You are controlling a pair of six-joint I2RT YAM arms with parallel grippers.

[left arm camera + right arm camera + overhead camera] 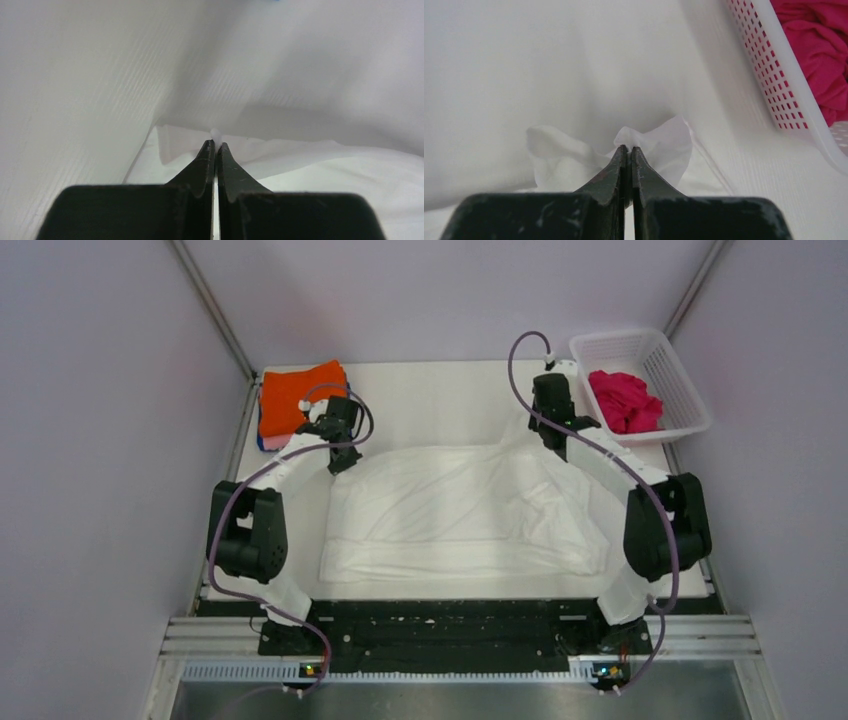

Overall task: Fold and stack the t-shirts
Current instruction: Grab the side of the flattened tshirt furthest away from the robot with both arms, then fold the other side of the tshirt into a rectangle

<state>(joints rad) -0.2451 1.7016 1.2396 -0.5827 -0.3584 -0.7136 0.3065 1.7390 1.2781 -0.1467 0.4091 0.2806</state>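
On the table (430, 400), the left gripper (216, 145) and the right gripper (629, 148) each pinch the white shirt's (460, 510) far edge tight.

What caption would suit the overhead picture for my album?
Overhead: left gripper and right gripper pinch far corners of the white t-shirt.

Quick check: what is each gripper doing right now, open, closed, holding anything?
Left gripper: closed, pinching a far corner of the white t-shirt.
Right gripper: closed, pinching the other far corner of the same shirt.
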